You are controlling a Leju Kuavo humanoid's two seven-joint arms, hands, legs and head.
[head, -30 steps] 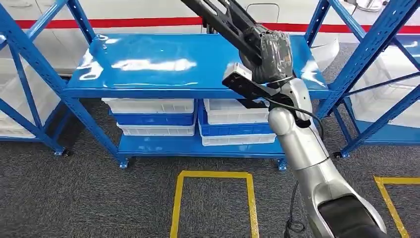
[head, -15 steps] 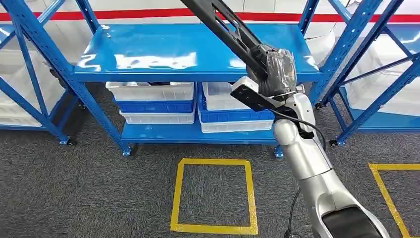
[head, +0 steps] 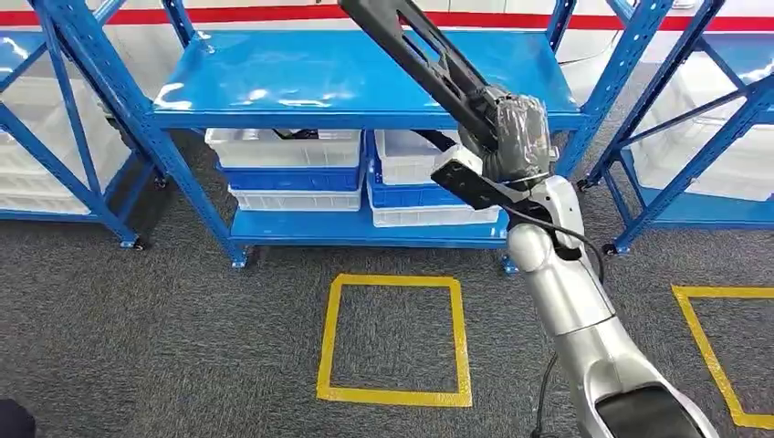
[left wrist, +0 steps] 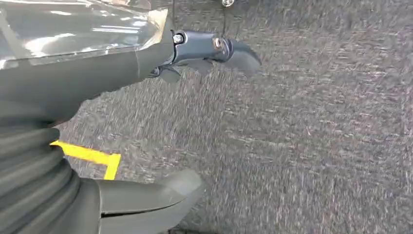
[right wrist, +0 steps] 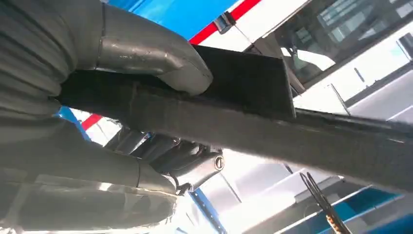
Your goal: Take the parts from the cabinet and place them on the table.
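Note:
My right hand (head: 511, 137) is raised in front of the blue cabinet (head: 347, 73) and grips a long black part (head: 411, 50) that slants up and to the left above the shelf. In the right wrist view the thumb (right wrist: 146, 53) presses on this long black part (right wrist: 272, 126), and the dark fingers close under it. My left hand (left wrist: 73, 122) hangs over the grey carpet, its thumb and dark fingers apart with nothing between them.
White and blue bins (head: 292, 173) are stacked on the cabinet's lower shelf. More blue racks stand at the left (head: 64, 137) and right (head: 694, 137). A yellow taped square (head: 392, 338) marks the carpet in front, and another yellow line (head: 721, 356) lies at the right.
The whole picture has shifted: the cabinet sits higher and farther off and more carpet shows, so the camera has moved. My right hand still grips the black part.

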